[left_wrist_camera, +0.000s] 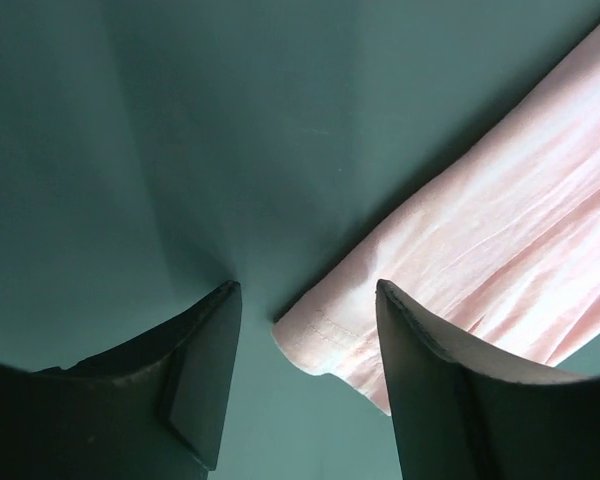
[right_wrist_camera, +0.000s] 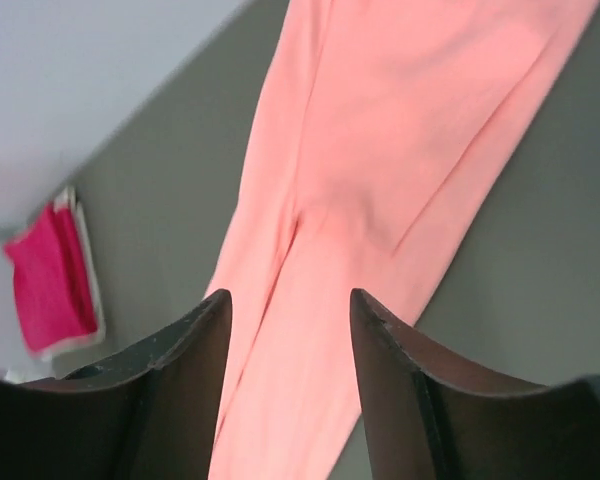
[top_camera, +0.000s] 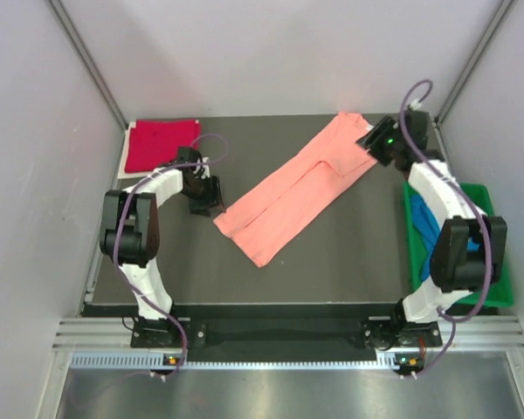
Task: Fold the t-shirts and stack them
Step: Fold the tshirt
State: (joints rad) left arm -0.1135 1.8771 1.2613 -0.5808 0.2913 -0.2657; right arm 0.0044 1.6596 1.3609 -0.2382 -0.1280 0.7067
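The salmon-pink t-shirt [top_camera: 297, 188] lies folded into a long strip, running diagonally across the dark table from the far right to the near middle. My left gripper [top_camera: 206, 206] is open just left of the strip's near-left corner; in the left wrist view that hemmed corner [left_wrist_camera: 325, 335] lies between the fingers, untouched. My right gripper [top_camera: 373, 141] is open above the strip's far end, and the pink cloth [right_wrist_camera: 380, 150] runs diagonally through the middle of its wrist view. The crimson-red t-shirt [top_camera: 160, 143] lies folded at the far left and also shows in the right wrist view [right_wrist_camera: 48, 290]. The bright blue t-shirt [top_camera: 430, 229] sits in the tray, partly hidden by my right arm.
A green plastic tray [top_camera: 499, 288] stands at the table's right edge. White walls close in the table [top_camera: 349, 253] on the left, the back and the right. The red t-shirt rests on a white sheet [top_camera: 127, 150].
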